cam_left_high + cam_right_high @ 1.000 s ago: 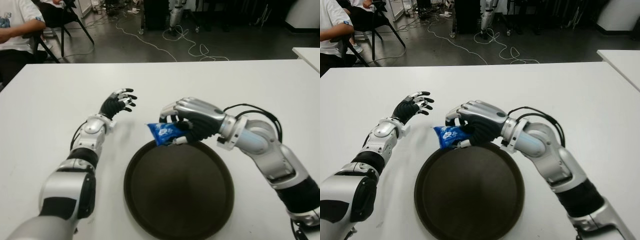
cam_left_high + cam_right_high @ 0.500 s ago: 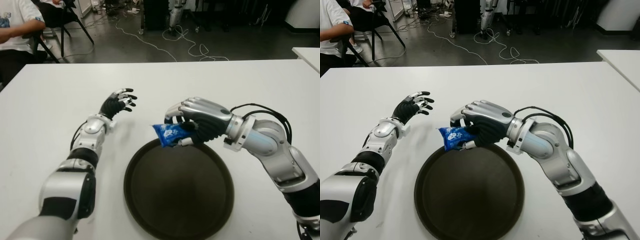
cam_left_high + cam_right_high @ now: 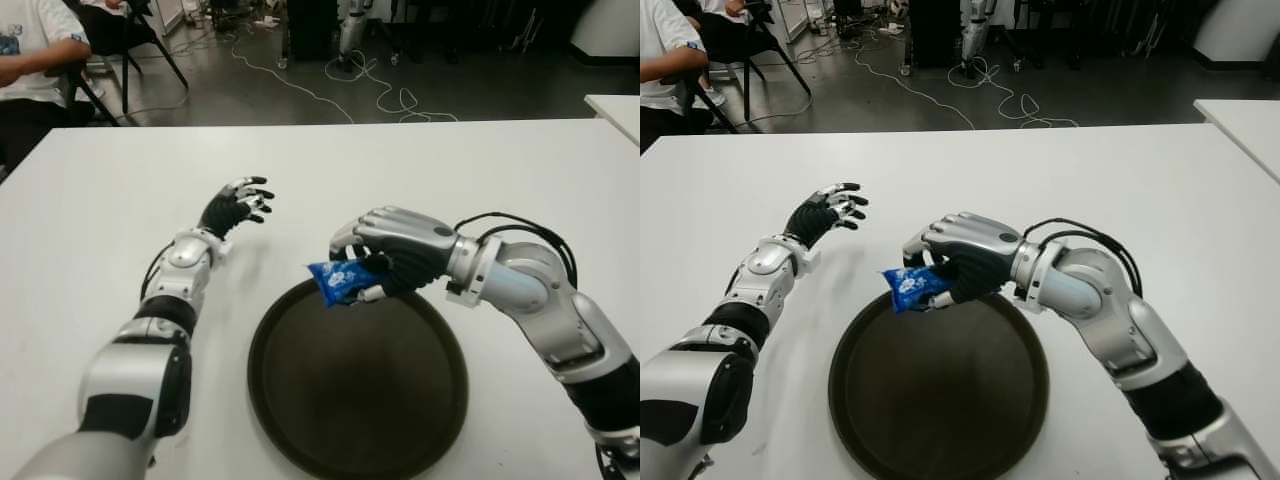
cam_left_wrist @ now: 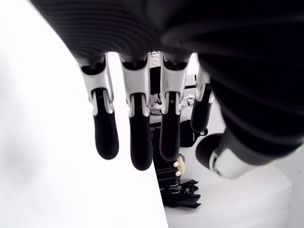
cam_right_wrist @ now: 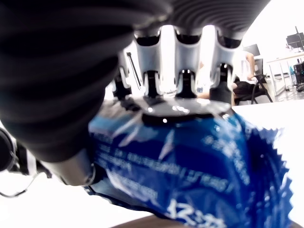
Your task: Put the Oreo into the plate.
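Note:
A blue Oreo packet is clamped in my right hand, whose fingers curl over its top. The packet hangs just above the far rim of the round dark plate, which lies on the white table near the front edge. Up close in the right wrist view, the blue wrapper fills the space under the fingers. My left hand shows on the table to the left of the plate, fingers spread and empty; its fingertips hold nothing.
The white table stretches wide around the plate. Beyond its far edge is a dark floor with loose cables. A seated person and a chair are at the far left. Another white table corner shows at the right.
My right hand has carried the Oreo packet rightward and nearer, from beside the plate's far left rim to over the rim. The left hand has not moved.

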